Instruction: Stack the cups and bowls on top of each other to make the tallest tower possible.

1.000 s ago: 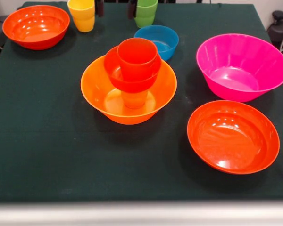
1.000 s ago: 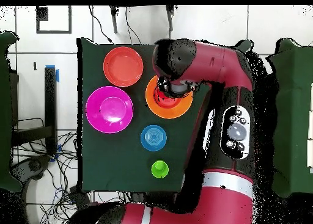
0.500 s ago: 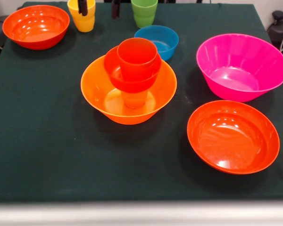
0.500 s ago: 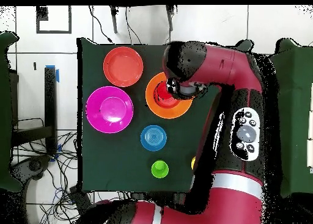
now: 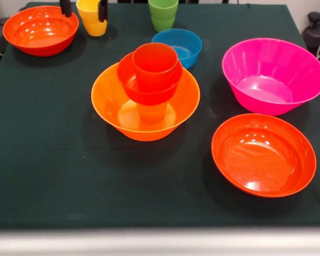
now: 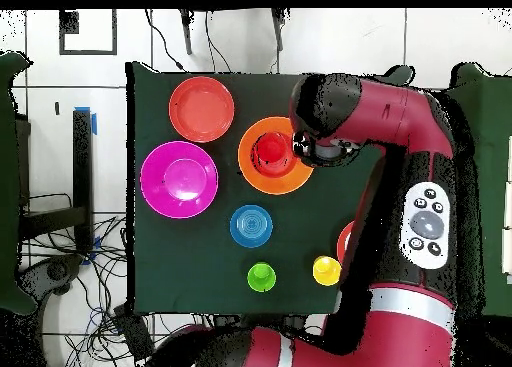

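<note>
1. Tower (image 5: 152, 80) is what you're building, so quick tour from the near edge back: closest to you is a wide red-orange bowl (image 5: 263, 154), unused, with the big magenta bowl (image 5: 273, 74) just behind it.
2. Mid-table, the large orange bowl (image 5: 145, 101) is the base. Inside it: an orange cup, a small red-orange bowl on top, and a red-orange cup (image 5: 155, 65) nested in that. Wide base low makes sense for stability.
3. Behind it sits the small blue bowl (image 5: 177, 47), free.
4. Far edge: green cup (image 5: 163, 14), yellow cup (image 5: 93, 16) and another red-orange bowl (image 5: 40, 30).
5. Gripper (image 5: 84, 7) has its jaws spread, high above the table and short of the yellow cup, not squeezing it. Looks like your next pick.
</note>
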Robot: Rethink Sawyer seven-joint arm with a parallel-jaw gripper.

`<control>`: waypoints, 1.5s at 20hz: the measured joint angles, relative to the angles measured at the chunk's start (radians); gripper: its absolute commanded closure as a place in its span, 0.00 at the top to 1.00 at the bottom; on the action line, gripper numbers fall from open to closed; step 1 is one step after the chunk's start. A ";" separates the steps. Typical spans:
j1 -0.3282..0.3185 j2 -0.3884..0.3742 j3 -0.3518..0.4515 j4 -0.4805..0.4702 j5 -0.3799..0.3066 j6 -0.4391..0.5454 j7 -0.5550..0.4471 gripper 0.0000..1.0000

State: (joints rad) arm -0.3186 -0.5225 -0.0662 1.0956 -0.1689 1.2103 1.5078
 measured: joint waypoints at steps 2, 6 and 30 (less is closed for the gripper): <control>-0.007 0.000 0.001 0.000 -0.010 -0.007 0.000 1.00; -0.021 0.001 0.005 0.000 -0.029 -0.023 0.000 1.00; -0.066 0.051 0.052 0.000 -0.041 -0.246 0.000 1.00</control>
State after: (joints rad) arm -0.3842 -0.4715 -0.0139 1.0956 -0.2099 0.9646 1.5078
